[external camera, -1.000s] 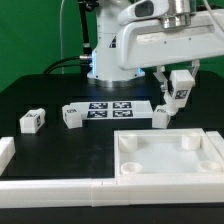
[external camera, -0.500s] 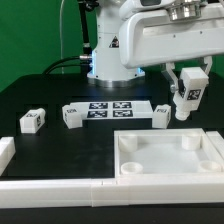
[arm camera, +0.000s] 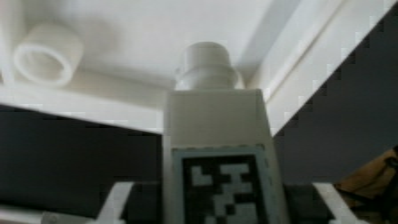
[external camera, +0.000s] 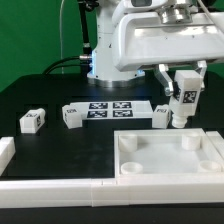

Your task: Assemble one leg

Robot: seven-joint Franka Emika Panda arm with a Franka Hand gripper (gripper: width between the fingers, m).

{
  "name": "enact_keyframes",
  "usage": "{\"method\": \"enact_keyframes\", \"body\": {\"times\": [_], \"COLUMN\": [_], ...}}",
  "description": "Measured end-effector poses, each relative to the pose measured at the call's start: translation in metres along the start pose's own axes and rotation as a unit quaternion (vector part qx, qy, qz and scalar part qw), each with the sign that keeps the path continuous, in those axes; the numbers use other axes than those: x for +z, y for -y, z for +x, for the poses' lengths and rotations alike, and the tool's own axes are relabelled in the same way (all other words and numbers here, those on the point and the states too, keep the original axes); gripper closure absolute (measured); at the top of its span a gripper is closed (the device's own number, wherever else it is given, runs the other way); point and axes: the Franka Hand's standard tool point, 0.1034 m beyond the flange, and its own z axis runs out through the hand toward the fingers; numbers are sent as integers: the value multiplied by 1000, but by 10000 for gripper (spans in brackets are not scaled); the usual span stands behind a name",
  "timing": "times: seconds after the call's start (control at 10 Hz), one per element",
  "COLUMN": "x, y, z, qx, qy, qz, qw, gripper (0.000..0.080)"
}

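My gripper is shut on a leg, a small white block with a square marker tag, and holds it upright in the air with its round peg pointing down. The leg hangs just above the far edge of the white square tray piece, near its far-right corner socket. In the wrist view the held leg fills the middle between the fingers of my gripper. Its peg points at the tray's inner floor beside a wall, and a round socket lies off to one side.
Three more legs lie on the black table: one at the exterior view's left, one beside the marker board, one at the board's right end. Long white bars edge the front.
My gripper has carried the leg toward the exterior view's right and then slightly down, closer to the tray's far-right corner. The other legs have not moved.
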Motion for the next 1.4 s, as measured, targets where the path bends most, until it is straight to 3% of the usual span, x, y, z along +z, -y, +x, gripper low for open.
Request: {"method": "enact_keyframes", "body": {"times": [0.2, 0.5, 0.6, 0.8, 1.1, 1.4], "x": [8, 10, 16, 31, 44, 52], "y": [5, 6, 14, 12, 7, 13], "z": [12, 9, 12, 22, 13, 9], "qx": [-1, -1, -4, -2, 5, 4], "qy": [-4, -2, -3, -7, -3, -8], "qz": [5, 6, 11, 13, 13, 15], "qw": [1000, 1000, 1000, 1000, 1000, 1000], "gripper": [508, 508, 508, 508, 508, 508]}}
